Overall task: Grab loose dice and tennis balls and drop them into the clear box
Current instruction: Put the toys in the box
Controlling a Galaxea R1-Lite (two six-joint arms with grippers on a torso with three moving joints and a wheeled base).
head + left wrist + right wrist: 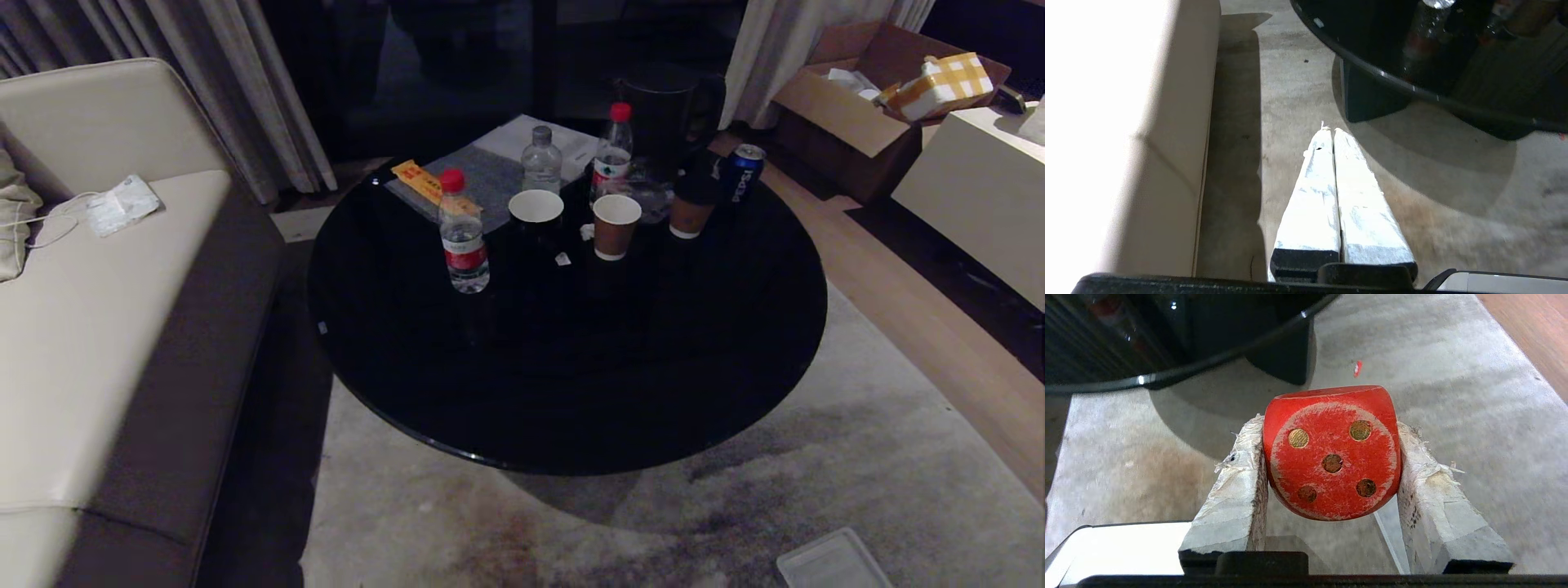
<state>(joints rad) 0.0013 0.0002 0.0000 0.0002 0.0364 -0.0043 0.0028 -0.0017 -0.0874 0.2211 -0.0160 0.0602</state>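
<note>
Right claw clamps red die above carpet.

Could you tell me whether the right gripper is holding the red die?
Yes: the red die is clamped between the right gripper's fingers, above the carpet.

The red die shows five dull gold pips and a pale worn ring on its face. The right end effector has whitish, frayed wrapping, as does the left end effector. The round table is glossy black. On it stand brown paper cups, red-capped bottles and a blue can. The sofa is cream, the carpet mottled grey.
</note>
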